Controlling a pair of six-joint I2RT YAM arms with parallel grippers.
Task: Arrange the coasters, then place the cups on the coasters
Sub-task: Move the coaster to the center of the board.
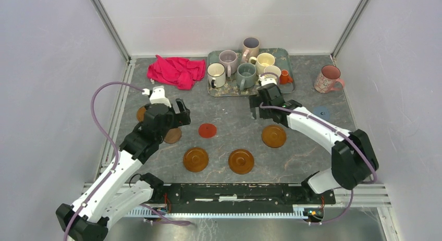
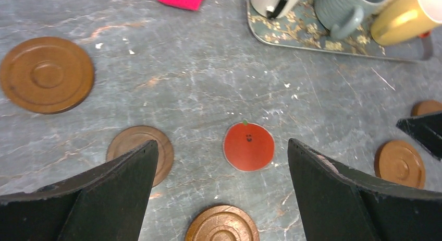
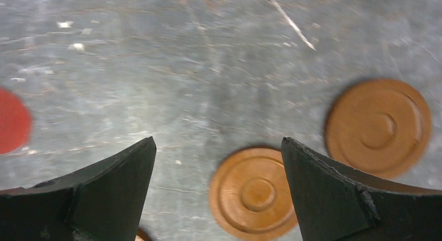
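Left fingers (image 2: 109, 194) and right fingers (image 3: 104, 194) gape empty; only overhead shows blue coaster (image 1: 322, 112) near pink mug (image 1: 327, 78).

I count seven coasters (image 1: 241, 161), four amber, one dark brown, one red and one blue, then seven mugs (image 1: 246, 75), one tiny orange cup (image 1: 285, 77), one tray (image 1: 284, 55) and one red cloth (image 1: 176, 70).

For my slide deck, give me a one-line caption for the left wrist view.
Open left jaws frame a red coaster on the grey table, brown coasters around it, tray of mugs beyond.
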